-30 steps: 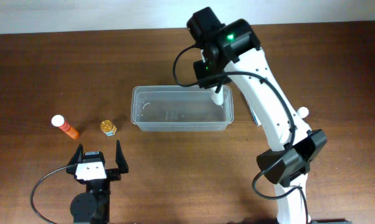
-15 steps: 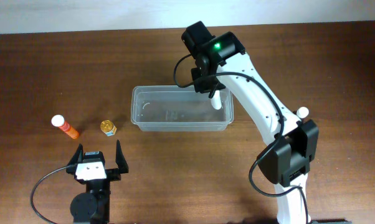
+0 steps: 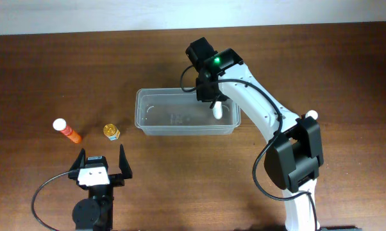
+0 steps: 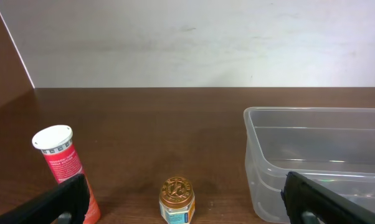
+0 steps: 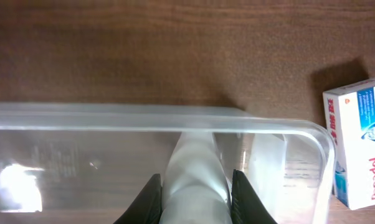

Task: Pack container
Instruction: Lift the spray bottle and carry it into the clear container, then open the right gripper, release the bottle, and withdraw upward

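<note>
Right gripper (image 5: 195,196), bottle (image 5: 194,165) farther into container (image 3: 156,129)

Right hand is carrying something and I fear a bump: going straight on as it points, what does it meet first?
Likely the container floor, touched first by the white item the right hand grips; depth unclear.

One clear container (image 3: 186,133) is being shown. One red tube (image 3: 67,130) with a white cap, one small gold-lidded jar (image 3: 111,131) and one white bottle (image 3: 217,110) are being counted. One white-and-blue box (image 5: 359,149) is being seen in the right wrist view. Two grippers are being counted: the left gripper (image 3: 102,153) and the right gripper (image 5: 197,199).
</note>
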